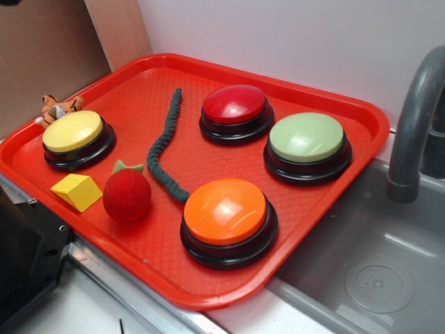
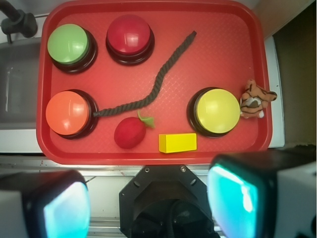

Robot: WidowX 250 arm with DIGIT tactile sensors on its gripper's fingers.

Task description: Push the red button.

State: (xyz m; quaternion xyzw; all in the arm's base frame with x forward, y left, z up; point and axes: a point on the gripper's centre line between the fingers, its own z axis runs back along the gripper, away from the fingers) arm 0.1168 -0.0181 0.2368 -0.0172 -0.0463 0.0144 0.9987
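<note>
The red button point(image 1: 235, 104) has a glossy dark red dome on a black base and sits at the far side of the red tray point(image 1: 146, 76). In the wrist view the red button point(image 2: 129, 33) lies near the top, left of centre. My gripper point(image 2: 148, 206) hangs high above, over the robot base short of the tray's near rim and well away from the button. It is open, with its teal-padded fingers point(image 2: 67, 210) wide apart and nothing between them. The exterior view does not show the gripper.
On the tray point(image 2: 233, 49) are a green button point(image 2: 69, 44), an orange button point(image 2: 68, 113), a yellow button point(image 2: 217, 111), a dark rope point(image 2: 158, 84), a fuzzy red ball point(image 2: 130, 133) and a yellow block point(image 2: 177, 143). A toy tiger point(image 2: 255, 100) sits at the rim. A sink point(image 1: 375, 264) with a faucet point(image 1: 414, 132) adjoins.
</note>
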